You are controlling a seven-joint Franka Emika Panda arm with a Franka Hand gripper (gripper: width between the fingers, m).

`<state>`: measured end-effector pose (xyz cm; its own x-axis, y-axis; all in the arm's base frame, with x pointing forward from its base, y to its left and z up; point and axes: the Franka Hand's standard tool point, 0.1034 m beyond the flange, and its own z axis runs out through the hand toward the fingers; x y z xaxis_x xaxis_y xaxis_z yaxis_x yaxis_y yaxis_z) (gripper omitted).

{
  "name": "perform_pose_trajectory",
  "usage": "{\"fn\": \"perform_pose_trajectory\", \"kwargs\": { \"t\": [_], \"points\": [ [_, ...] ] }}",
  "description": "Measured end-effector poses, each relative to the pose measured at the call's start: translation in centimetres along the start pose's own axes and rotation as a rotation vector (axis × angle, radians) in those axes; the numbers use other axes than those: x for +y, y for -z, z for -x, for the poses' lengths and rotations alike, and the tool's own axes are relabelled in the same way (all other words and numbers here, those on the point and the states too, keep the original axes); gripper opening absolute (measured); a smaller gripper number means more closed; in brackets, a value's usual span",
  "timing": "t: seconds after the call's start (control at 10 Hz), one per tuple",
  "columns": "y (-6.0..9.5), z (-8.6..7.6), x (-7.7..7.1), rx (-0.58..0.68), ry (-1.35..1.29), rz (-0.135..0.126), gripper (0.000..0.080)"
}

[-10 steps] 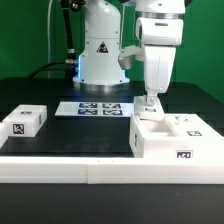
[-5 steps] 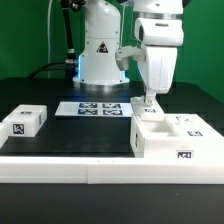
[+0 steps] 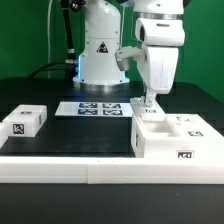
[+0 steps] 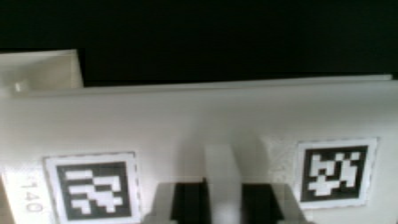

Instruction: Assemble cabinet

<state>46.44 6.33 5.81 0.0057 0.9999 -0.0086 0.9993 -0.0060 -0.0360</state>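
Claw (image 3: 150, 101) hanging over the back edge of the cabinet (image 3: 175, 140), down at its top.

The cabinet is sitting on the black tabletop (image 3: 80, 135) at the exterior view's right, open top facing up, with a tag showing on its front face. A small white block (image 3: 25, 122) is lying well apart at that view's left, and the marker board (image 3: 100, 108) is lying between them, further back, in front of the robot base (image 3: 100, 50). In the wrist view the claw (image 4: 219, 195) is standing narrowly open, its dark fingers (image 4: 185, 207) straddling a thin white rib (image 4: 217, 165) on the cabinet (image 4: 196, 120), with a tag on either side. I cannot tell whether the fingers are actually pressing on the rib.
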Motion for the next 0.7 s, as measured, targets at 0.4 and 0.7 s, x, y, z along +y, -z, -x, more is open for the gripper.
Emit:
{"fn": "perform_pose_trajectory", "kwargs": {
  "t": [0.4,0.7],
  "points": [
    [0.3,-0.3,3.6,0.01,0.008,0.018,0.0069],
    [0.4,-0.2,4.2,0.001,0.023,0.013,0.0069]
  ]
}}
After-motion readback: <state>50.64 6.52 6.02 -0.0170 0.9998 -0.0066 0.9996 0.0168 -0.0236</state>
